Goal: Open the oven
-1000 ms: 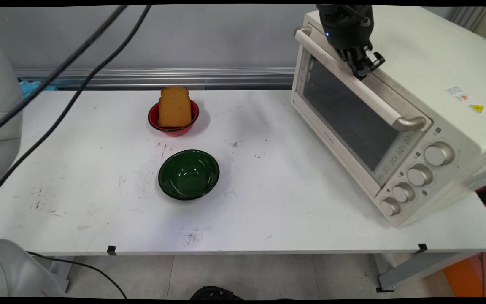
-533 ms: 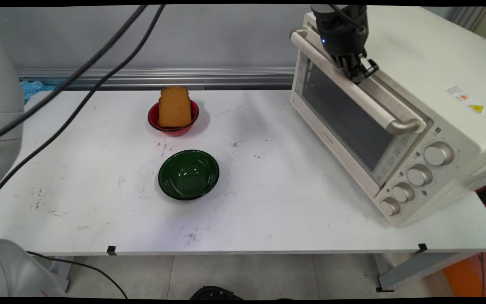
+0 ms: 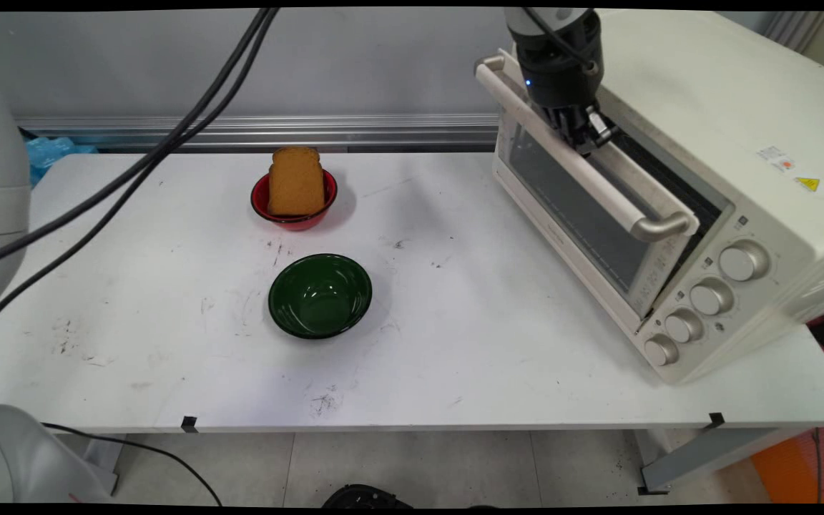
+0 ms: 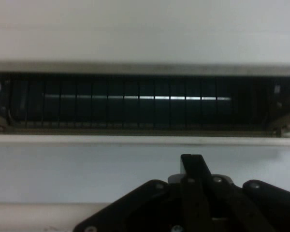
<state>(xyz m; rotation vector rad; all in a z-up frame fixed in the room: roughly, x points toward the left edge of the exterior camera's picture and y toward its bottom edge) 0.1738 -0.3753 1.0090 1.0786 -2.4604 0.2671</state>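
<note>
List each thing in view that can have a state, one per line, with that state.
toaster oven door: ajar, a dark gap open along its top edge.
door handle: the hand's fingers are behind it.
hand: shut, its fingers behind the door handle.
red bowl: upright, holds the toast.
toast: standing on edge in the red bowl.
green bowl: upright, empty.
oven rack: visible through the gap, in place inside.

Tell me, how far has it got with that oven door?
Partly done: the oven door is cracked open at the top, showing a dark gap, where a second ago it was shut. In hand: the gripper is at the door handle, pulling it outward. Left: the door is far from fully down. The toast sits untouched in the red bowl; the green bowl is empty.
</note>
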